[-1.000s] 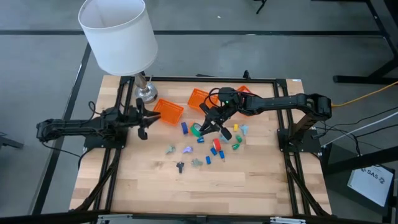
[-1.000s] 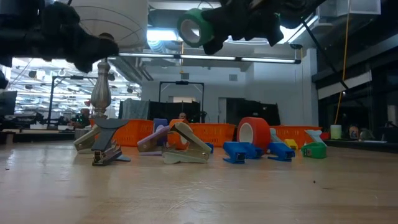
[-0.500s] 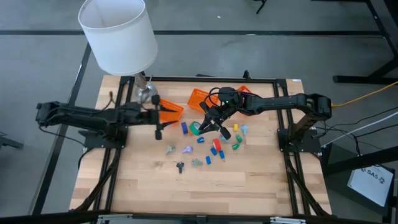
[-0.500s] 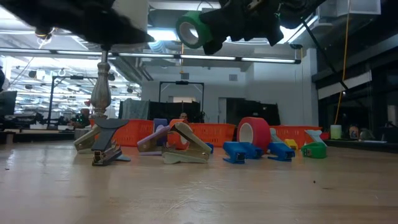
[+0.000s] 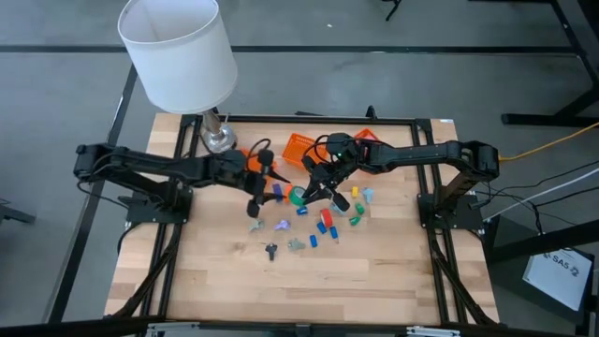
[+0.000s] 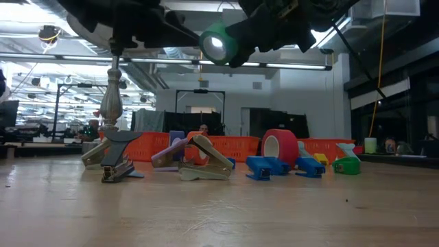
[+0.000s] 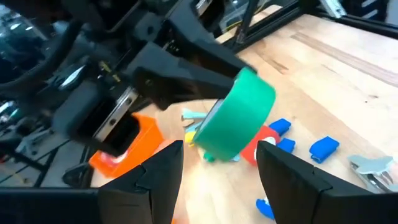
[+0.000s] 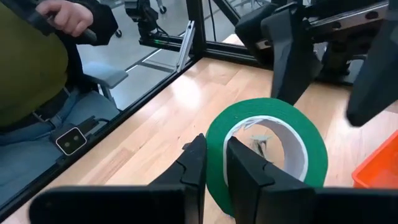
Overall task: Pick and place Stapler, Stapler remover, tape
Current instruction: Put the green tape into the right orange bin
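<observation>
My right gripper is shut on a green tape roll, which it holds in the air above the middle of the table. My left gripper hangs open just to the roll's left. In its wrist view its two fingers stand on either side of the roll without touching it. A red tape roll stands on edge on the table. A grey stapler and a stapler remover lie there among small blue pieces. My right gripper pinches the green roll's ring wall, with one finger inside the hole and the other outside. The fingers come from the table's right, slanting down. The roll is lifted clear of the table, its hole roughly level.
Two orange baskets sit at the far middle, the left one partly under my left arm. A white-shaded lamp stands at the far left. A seated person is beyond the table's edge.
My left gripper has swung from the table's left side toward the right and risen, rolling as it went, and now faces the green roll. My right gripper has stayed in place. The roll has tipped a little, its hole now turned more toward the low camera.
</observation>
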